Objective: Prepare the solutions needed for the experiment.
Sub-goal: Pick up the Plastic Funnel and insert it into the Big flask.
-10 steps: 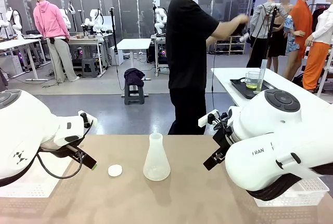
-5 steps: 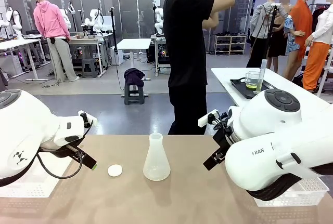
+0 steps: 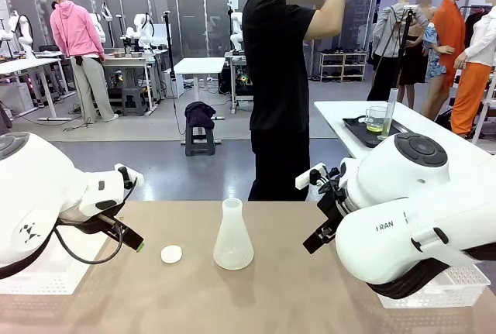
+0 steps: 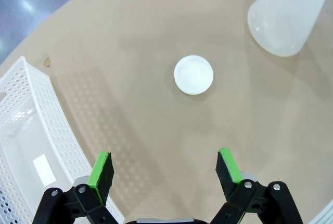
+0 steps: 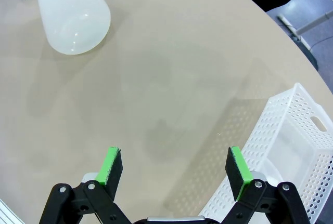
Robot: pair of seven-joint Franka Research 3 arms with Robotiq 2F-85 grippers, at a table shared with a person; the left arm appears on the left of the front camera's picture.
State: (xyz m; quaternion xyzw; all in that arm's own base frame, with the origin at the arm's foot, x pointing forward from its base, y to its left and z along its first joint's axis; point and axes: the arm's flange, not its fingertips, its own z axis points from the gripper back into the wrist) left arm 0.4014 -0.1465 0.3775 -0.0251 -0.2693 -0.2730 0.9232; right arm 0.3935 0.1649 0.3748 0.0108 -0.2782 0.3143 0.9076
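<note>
Waiting to begin: nothing poured yet

The flask (image 3: 232, 235) stands mid-table and looks empty, with a cap (image 3: 171, 253) lying just to its left. The solutions (image 3: 375, 127) sit as a shallow layer in a beaker on a tray (image 3: 355, 126) on the far table, well apart from the flask. The left gripper (image 4: 164, 157) and right gripper (image 5: 173, 154) hang spread, holding nothing. As I judge it, the whole task is left.

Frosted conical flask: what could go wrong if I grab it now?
The frosted plastic conical flask stands upright and uncapped; a glancing touch from the open left gripper could tip it. The small white round cap lies loose beside it, easily swept off. The pale yellow-green solution sits on another table, probably out of reach.
</note>
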